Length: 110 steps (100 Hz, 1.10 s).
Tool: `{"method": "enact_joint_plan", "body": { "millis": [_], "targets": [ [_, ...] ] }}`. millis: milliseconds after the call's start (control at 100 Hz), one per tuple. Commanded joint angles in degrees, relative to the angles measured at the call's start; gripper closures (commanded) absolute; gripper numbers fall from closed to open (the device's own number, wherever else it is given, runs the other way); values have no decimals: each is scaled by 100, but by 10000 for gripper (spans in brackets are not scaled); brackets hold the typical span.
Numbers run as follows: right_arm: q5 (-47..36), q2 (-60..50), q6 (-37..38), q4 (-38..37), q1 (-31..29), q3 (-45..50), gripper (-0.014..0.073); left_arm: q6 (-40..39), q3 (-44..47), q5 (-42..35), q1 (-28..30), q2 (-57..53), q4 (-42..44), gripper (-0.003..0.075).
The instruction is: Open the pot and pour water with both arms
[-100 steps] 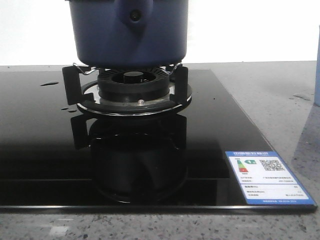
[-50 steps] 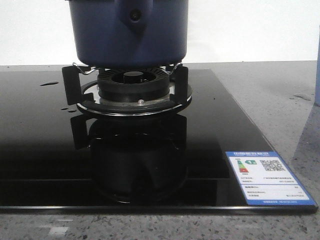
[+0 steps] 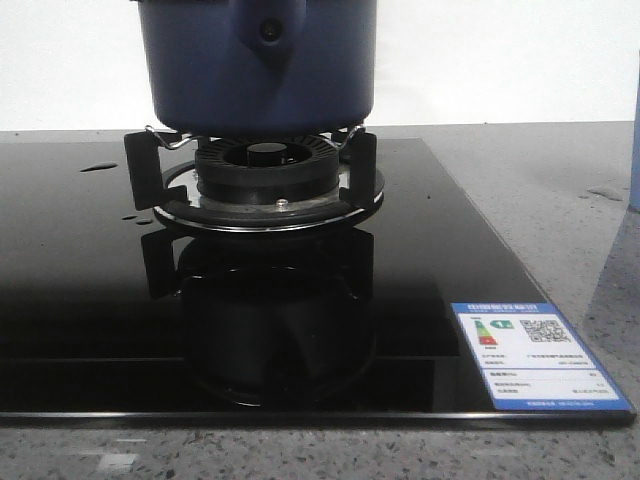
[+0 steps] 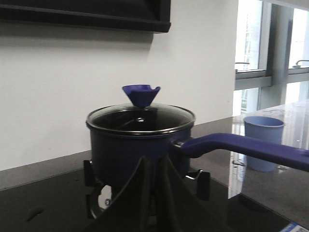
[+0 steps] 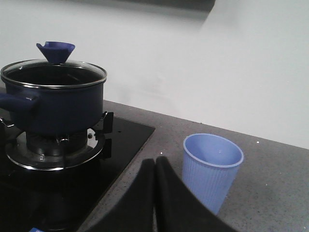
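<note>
The dark navy-blue pot (image 3: 258, 65) stands on the gas burner, its handle mount and rivet facing me. The left wrist view shows the pot (image 4: 137, 152) with a glass lid (image 4: 140, 118), a blue cone knob (image 4: 141, 94) and a long blue handle (image 4: 244, 147) reaching toward the cup side. The right wrist view shows the pot (image 5: 60, 106) too. My left gripper (image 4: 153, 162) is shut and empty, in front of the pot. My right gripper (image 5: 155, 164) is shut and empty, beside a pale blue ribbed cup (image 5: 211, 169). Neither gripper shows in the front view.
The burner ring and black pot supports (image 3: 262, 185) sit on a glossy black glass hob (image 3: 80, 300) with an energy label (image 3: 535, 355) at its front right corner. Grey stone counter (image 3: 560, 200) surrounds it. Water drops (image 3: 98, 167) lie on the hob's far left. A white wall stands behind.
</note>
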Motion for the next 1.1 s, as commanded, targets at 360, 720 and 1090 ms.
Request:
{"method": "enact_joint_plan", "body": {
  "millis": [360,720,1090],
  "targets": [
    [-403,6,-75,81,-8,-182,668,-8556,-55,-778,-12,42,8922,739],
    [-403,6,-75,81,-8,-182,668,-9445,1282,-2873,126,-297,10015,739],
    [-403,6,-75,81,-8,-182,668,-9982,1690,-925,920,-1548,10172,739]
  ]
}}
